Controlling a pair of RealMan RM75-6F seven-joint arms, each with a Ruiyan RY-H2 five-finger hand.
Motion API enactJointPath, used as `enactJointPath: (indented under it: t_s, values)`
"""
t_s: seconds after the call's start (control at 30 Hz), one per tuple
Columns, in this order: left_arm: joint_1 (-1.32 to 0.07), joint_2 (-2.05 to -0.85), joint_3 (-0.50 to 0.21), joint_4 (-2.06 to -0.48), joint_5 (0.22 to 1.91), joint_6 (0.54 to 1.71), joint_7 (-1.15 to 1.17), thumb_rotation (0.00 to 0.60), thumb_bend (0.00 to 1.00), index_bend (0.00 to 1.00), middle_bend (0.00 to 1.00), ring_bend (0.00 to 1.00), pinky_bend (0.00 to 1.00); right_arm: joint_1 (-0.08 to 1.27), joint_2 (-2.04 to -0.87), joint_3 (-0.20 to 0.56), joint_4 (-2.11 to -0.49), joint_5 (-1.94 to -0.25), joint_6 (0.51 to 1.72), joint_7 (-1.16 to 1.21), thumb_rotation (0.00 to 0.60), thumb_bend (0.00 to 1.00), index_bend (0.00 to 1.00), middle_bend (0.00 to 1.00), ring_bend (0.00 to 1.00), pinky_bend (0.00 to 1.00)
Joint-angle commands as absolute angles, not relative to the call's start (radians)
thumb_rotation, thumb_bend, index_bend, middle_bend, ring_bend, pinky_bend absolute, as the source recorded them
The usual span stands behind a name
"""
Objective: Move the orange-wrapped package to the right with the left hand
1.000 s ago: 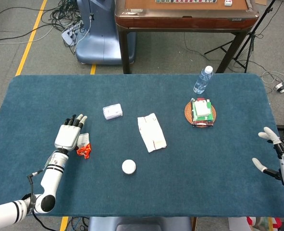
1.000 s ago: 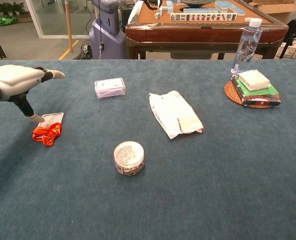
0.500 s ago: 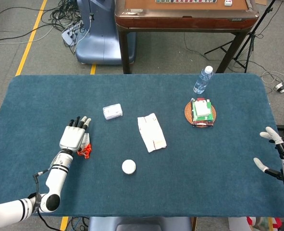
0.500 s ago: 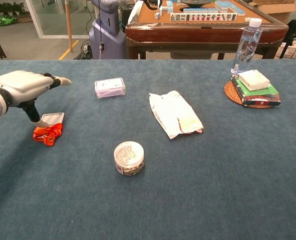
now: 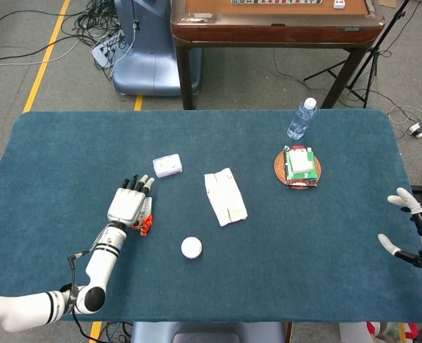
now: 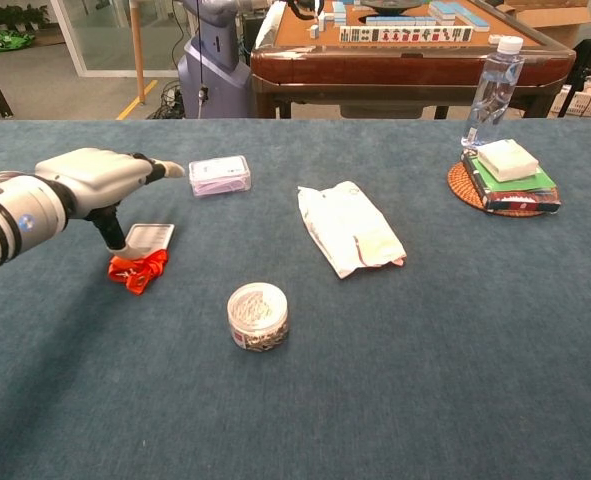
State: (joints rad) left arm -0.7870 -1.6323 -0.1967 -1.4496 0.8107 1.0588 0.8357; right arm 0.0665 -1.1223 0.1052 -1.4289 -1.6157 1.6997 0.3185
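Observation:
The orange-wrapped package (image 5: 146,221) (image 6: 141,256), a flat pale packet with crumpled orange wrap at its near end, lies on the blue table left of centre. My left hand (image 5: 130,202) (image 6: 100,178) hovers flat over its left side with fingers stretched forward. The thumb (image 6: 110,232) points down and touches the package's left edge; nothing is gripped. My right hand (image 5: 416,236) sits at the table's far right edge, fingers spread and empty. It does not show in the chest view.
To the right of the package lie a round tin (image 5: 191,248) (image 6: 257,315) and a white bag (image 5: 225,196) (image 6: 350,228). A small clear box (image 5: 167,166) (image 6: 219,174) sits behind it. A bottle (image 5: 301,118) and stacked boxes on a coaster (image 5: 298,168) stand far right.
My left hand has swept to the right across the table, and the orange-wrapped package has slid right with it, pushed by the thumb. The right hand has barely moved.

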Motion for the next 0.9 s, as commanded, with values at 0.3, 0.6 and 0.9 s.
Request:
enactJointPath:
  t_s: [0.3, 0.6, 0.9]
  values:
    - [-0.844, -1.677, -0.203, -1.461, 0.786, 1.079, 0.900, 0.600, 0.00, 0.00, 0.00, 0.00, 0.11, 0.062, -1.117, 0.104, -1.429, -1.623, 1.710, 0.331, 0.600, 0.16, 0.10, 0.30, 0.34, 0.49]
    - [-0.905, -1.718, -0.221, -1.431, 0.729, 1.067, 0.954, 0.600, 0.00, 0.00, 0.00, 0.00, 0.11, 0.055, -1.111, 0.104, -1.428, -1.627, 1.725, 0.348, 0.600, 0.16, 0.10, 0.30, 0.34, 0.49]
    - [-0.928, -1.707, -0.219, -1.476, 0.715, 1.119, 0.996, 0.600, 0.00, 0.00, 0.00, 0.00, 0.11, 0.049, -1.106, 0.110, -1.419, -1.615, 1.732, 0.375, 0.600, 0.16, 0.10, 0.30, 0.34, 0.49]
